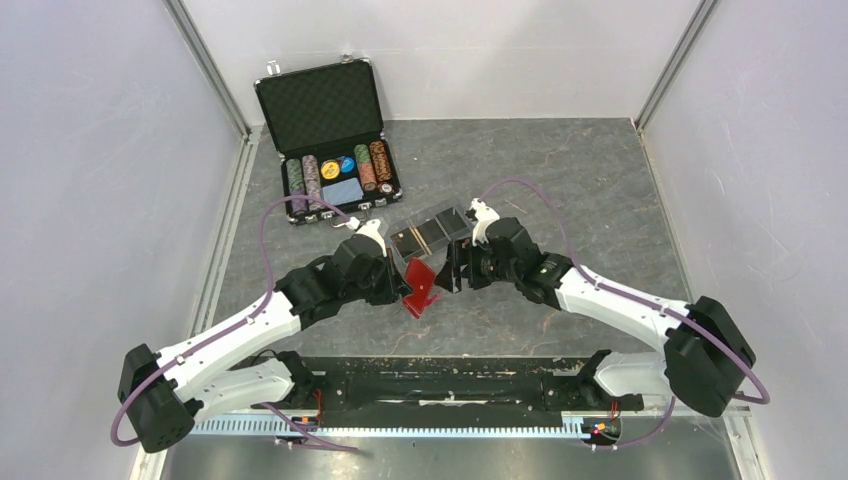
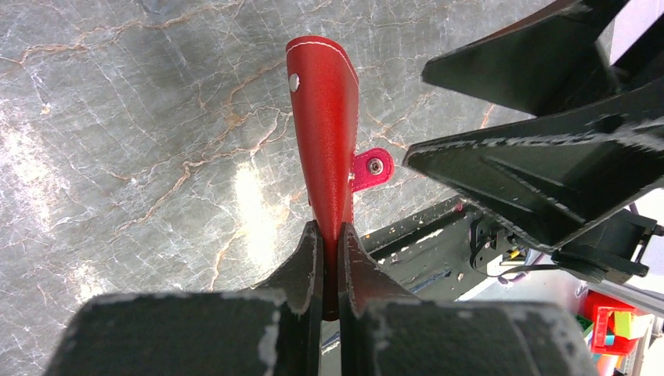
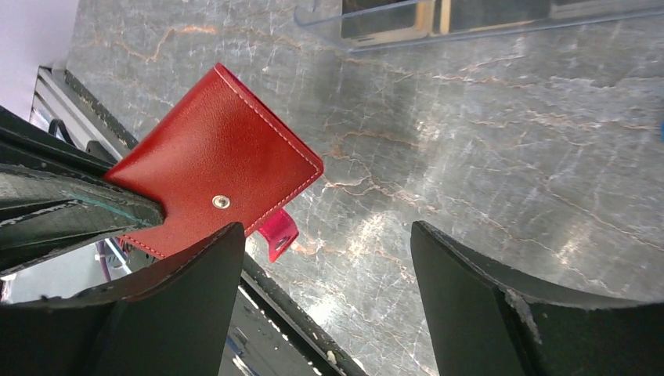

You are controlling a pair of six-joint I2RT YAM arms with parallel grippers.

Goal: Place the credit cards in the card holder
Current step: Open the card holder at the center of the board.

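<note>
- Far left on the bench, the black chip briefcase lies open with its chips, well apart from the work.
- The left gripper has its jaws shut tight on the lower edge of the red wallet, holding it off the bench, edge-on to its own camera.
- The wallet's snap tab hangs loose on the near side, so the flap looks unfastened. The credit cards show outside it, in a clear tray.
- Just beyond the wallet, on the far side, lies the tray of cards, clear-walled and flat. An orange-gold strip shows inside it, too small to tell whether it is a card.
- The right gripper faces the wallet's flat side with its jaws wide and nothing between them, close to the wallet but apart from it.
- The step in hand looks like opening the wallet to put cards in. The left grip should stay firm and low, clear of the pocket mouth. The right jaws should come in at the free edge and pinch only the flap. They should then pull it open, not twist.
</note>
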